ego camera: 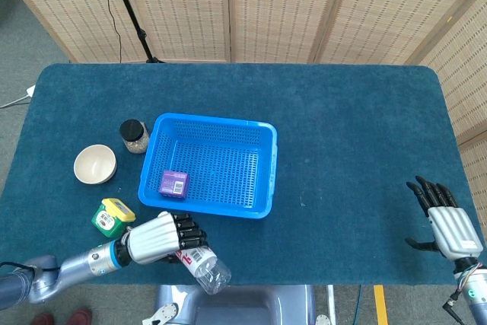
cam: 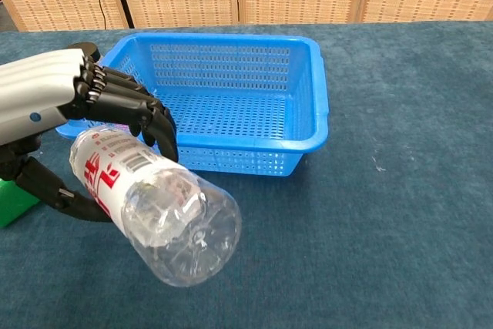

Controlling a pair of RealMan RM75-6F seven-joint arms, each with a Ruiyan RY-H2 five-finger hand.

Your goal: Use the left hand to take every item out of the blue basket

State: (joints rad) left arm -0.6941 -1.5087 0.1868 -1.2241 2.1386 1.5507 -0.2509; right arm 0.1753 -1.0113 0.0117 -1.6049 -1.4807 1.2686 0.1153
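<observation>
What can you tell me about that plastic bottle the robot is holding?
The bottle is clear plastic with a white label printed in red and a barcode. It looks empty. It lies roughly on its side, base toward the chest camera, in the grip of the left hand, whose dark fingers wrap over it. It is outside the blue basket, near the table's front edge.

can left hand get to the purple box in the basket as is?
Probably not yet. The left hand grips the bottle near the table's front edge, outside the basket. The purple box lies uncovered in the basket's near-left corner, so the way looks free once the bottle is set down.
</observation>
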